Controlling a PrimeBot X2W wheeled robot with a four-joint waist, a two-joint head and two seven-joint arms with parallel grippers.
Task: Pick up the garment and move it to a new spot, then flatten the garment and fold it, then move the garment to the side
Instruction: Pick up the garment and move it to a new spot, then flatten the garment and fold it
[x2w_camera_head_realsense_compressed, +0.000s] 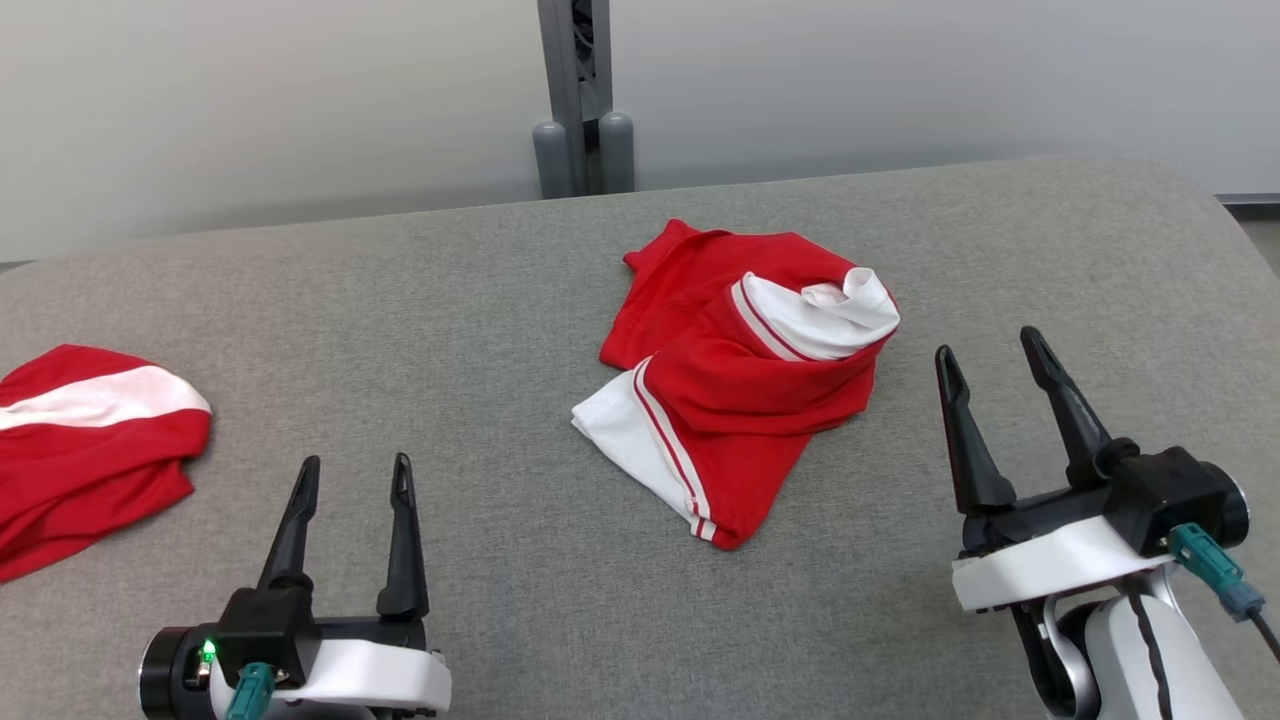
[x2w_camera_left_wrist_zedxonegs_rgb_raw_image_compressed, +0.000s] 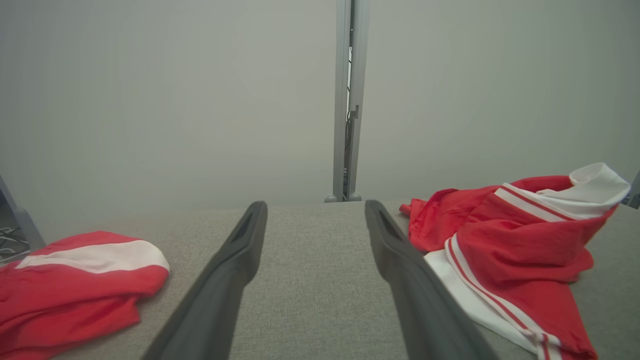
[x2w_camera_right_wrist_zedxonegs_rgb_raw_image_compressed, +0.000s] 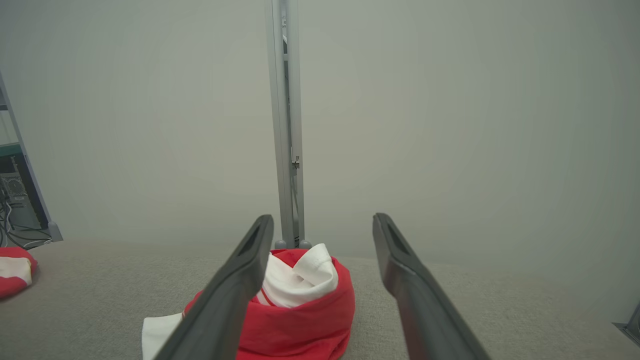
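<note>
A red garment (x2w_camera_head_realsense_compressed: 740, 380) with white panels and stripes lies crumpled in the middle of the grey cloth-covered table (x2w_camera_head_realsense_compressed: 450, 300). My left gripper (x2w_camera_head_realsense_compressed: 356, 462) hovers open near the front left, well clear of the garment, which sits to its right in the left wrist view (x2w_camera_left_wrist_zedxonegs_rgb_raw_image_compressed: 515, 250). My right gripper (x2w_camera_head_realsense_compressed: 988, 343) stands open just right of the garment, apart from it. In the right wrist view the garment (x2w_camera_right_wrist_zedxonegs_rgb_raw_image_compressed: 310, 305) bunches up ahead between the spread fingers of the right gripper (x2w_camera_right_wrist_zedxonegs_rgb_raw_image_compressed: 323, 218). Nothing sits between the fingers of the left gripper (x2w_camera_left_wrist_zedxonegs_rgb_raw_image_compressed: 315, 205).
A second red and white garment (x2w_camera_head_realsense_compressed: 90, 450) lies at the table's left edge, also seen low on the left in the left wrist view (x2w_camera_left_wrist_zedxonegs_rgb_raw_image_compressed: 75, 280). A grey metal post (x2w_camera_head_realsense_compressed: 583, 100) stands behind the table's far edge against a pale wall.
</note>
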